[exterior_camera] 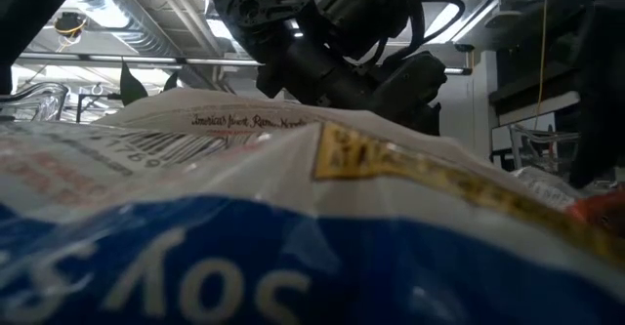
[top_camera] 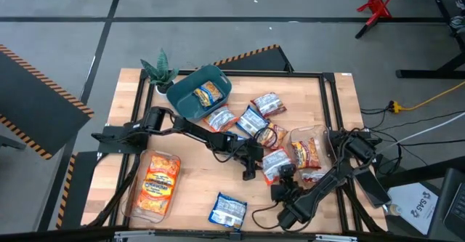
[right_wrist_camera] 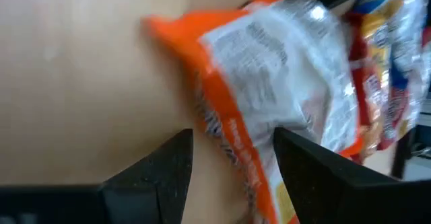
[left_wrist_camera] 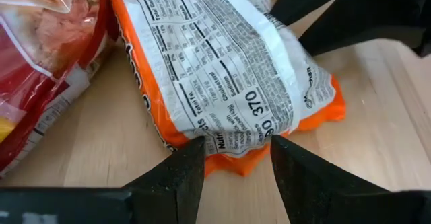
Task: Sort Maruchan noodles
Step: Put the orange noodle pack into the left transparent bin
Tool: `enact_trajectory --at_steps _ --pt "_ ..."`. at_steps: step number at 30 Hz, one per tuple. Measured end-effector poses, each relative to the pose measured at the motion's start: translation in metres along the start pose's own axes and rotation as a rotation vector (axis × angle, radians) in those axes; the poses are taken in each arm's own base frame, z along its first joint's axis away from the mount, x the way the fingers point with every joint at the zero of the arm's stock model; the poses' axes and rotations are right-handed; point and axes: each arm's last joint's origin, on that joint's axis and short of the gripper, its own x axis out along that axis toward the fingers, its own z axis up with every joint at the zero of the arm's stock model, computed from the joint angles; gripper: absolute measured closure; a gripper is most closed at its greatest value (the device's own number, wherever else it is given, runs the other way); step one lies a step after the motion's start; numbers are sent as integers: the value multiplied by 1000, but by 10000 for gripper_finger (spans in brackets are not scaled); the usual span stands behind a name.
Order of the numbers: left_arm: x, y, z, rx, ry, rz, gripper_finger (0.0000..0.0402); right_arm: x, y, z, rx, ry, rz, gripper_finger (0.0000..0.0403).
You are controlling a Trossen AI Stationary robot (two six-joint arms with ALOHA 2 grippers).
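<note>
An orange-and-white Maruchan packet [top_camera: 275, 162] lies back side up on the table's middle, between both grippers. My left gripper [left_wrist_camera: 236, 167] is open, and the packet's orange sealed end [left_wrist_camera: 232, 158] lies between its fingertips. My right gripper [right_wrist_camera: 232, 170] is open too, and the packet's orange long edge [right_wrist_camera: 225, 133] runs into its gap. Several more packets [top_camera: 251, 118] lie farther back. One orange packet [top_camera: 209, 93] sits in the teal bin [top_camera: 190, 104]. A blue-white packet [top_camera: 229, 211] lies near the near edge and fills the low view [exterior_camera: 195, 247]. My left gripper comes slanting down at the packet's sealed end [left_wrist_camera: 232, 158], which fills the gap between its open fingers; whether they touch it, I cannot tell. My right gripper straddles the packet's orange edge [right_wrist_camera: 225, 133] from the other side; blur hides whether a finger touches it.
A clear tray [top_camera: 138, 198] with orange packets stands at the near left. Another clear tray [top_camera: 323, 136], holding a red packet [top_camera: 306, 153], stands on the right. A small plant [top_camera: 160, 71] is at the far left corner. Cables run off the right edge [top_camera: 378, 136].
</note>
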Motion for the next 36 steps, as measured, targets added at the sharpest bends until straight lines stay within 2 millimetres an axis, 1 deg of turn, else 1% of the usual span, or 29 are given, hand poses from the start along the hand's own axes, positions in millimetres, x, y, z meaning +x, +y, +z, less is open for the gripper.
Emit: enact_trajectory --at_steps 4,7,9,11,14,16,18,20,23,26,30,34,36 --pt "0 -1 0 2 2 -6 239 8 -7 8 42 -18 -19 197" --pt "0 -1 0 1 2 -7 239 13 -11 14 70 -21 -9 214" --pt "0 -2 -1 0 4 -6 239 13 -12 16 84 -20 -5 238" --pt "0 -3 0 2 3 -5 239 11 -13 18 86 -22 -5 271" --pt "-2 -4 1 1 0 -8 239 7 -14 20 93 -21 0 333" --pt "-8 -6 3 -12 11 -11 239 2 -14 23 95 -16 12 378" --pt "-17 -9 7 -28 11 -11 239 -2 -15 26 100 -23 17 394" --pt "-28 -12 10 -44 35 -18 239 -6 -16 29 107 -26 18 391" --pt "-52 -20 18 -71 68 -20 239 -15 -20 34 97 -17 14 401" --pt "-89 -31 38 -79 33 -30 239 -24 -26 40 99 -22 -1 402" --pt "-139 -49 52 -59 -1 -33 239 -41 -39 51 102 -51 -42 403" --pt "-206 -71 65 -34 -91 -85 239 -56 -60 66 108 -87 -111 403" --pt "-239 -81 65 -27 -121 -95 239 -59 -74 77 106 -111 -147 403"
